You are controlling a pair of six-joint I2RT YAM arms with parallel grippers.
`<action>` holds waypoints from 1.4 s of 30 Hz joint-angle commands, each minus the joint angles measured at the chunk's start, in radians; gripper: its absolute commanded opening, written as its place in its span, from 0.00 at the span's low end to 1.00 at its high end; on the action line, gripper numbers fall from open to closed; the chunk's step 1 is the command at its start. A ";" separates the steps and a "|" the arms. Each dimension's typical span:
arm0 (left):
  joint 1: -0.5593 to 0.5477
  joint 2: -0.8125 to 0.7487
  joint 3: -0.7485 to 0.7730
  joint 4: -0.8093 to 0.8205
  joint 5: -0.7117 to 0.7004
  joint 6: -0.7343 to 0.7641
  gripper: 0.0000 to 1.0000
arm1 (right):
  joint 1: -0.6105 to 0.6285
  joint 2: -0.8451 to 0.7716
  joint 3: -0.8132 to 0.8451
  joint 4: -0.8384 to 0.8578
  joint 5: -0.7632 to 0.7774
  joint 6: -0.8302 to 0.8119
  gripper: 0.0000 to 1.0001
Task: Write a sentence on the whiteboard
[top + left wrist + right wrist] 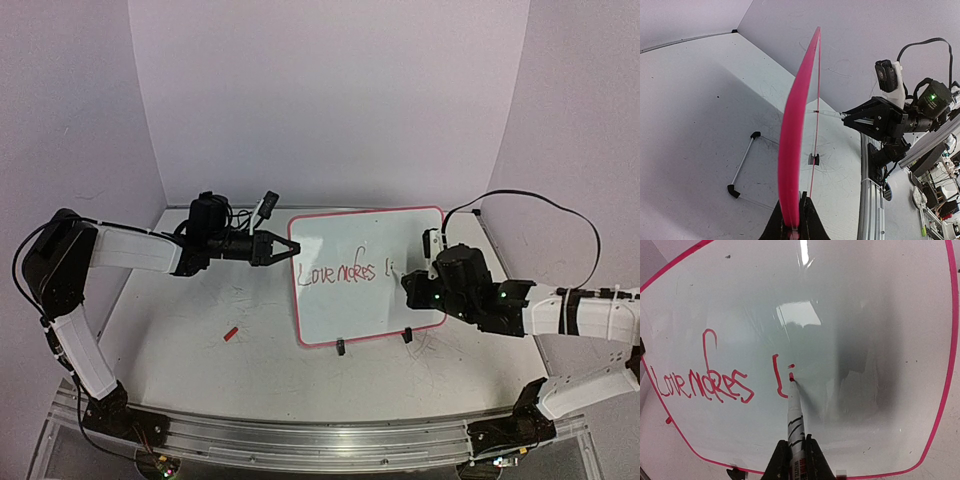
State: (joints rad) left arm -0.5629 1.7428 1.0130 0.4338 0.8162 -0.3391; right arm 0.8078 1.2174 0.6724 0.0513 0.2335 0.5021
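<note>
The whiteboard (385, 310) stands tilted at mid-table, its pink-red rim (792, 150) seen edge-on in the left wrist view. My left gripper (290, 247) (794, 220) is shut on the board's left edge. My right gripper (408, 284) (796, 452) is shut on a white marker (796, 415), whose red tip touches the board (865, 315). The sentence (340, 273) (705, 382) reads roughly "Love makes", followed by an "l" and a started "i" at the tip. The right gripper (846, 119) also shows beyond the board in the left wrist view.
A small red cap (230, 334) lies on the table left of the board. Black stand feet (341, 347) sit at the board's lower edge, and a wire stand leg (742, 167) reaches behind it. A metal rail (320, 440) runs along the near edge.
</note>
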 commanded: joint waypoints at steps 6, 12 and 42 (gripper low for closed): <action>0.000 0.016 0.007 -0.081 -0.095 0.081 0.00 | -0.002 0.003 -0.042 -0.050 -0.006 0.034 0.00; 0.000 0.017 0.009 -0.081 -0.095 0.081 0.00 | 0.005 0.003 -0.041 -0.050 -0.006 0.041 0.00; -0.003 0.017 0.015 -0.084 -0.093 0.081 0.00 | -0.039 -0.037 0.068 0.023 0.054 -0.053 0.00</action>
State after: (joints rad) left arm -0.5629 1.7424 1.0134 0.4278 0.8181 -0.3359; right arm 0.7752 1.1763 0.6938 0.0253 0.2614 0.4710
